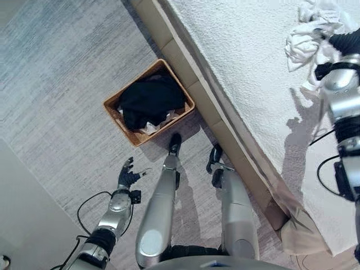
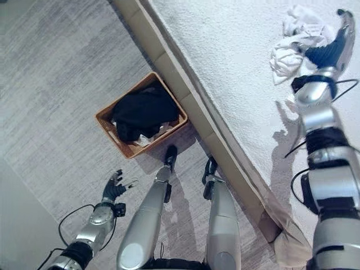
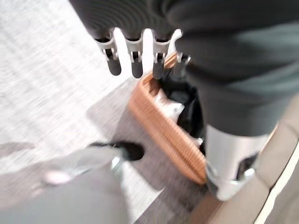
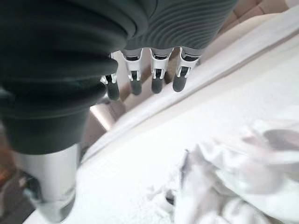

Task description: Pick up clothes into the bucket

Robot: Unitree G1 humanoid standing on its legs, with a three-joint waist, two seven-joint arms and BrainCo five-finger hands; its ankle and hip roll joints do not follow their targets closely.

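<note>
Right hand point(image 2: 332, 48) reaches for crumpled white clothes point(image 2: 292, 42) on the bed point(image 2: 225, 73), far right.
Fingers straight, empty; the soft, light heap should bunch easily mid-pile.

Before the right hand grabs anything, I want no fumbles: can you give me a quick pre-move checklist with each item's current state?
1. Right hand open, fingers straight: ok.
2. Right hand over the white clothes on the bed: ok.
3. White clothes already gripped: not ok, fingers not curled round them.
4. Basket upright on the floor beside the bed: ok.
5. Room left in basket above the black garment: cannot tell.
6. Left hand open, low, clear of basket: ok.
</note>
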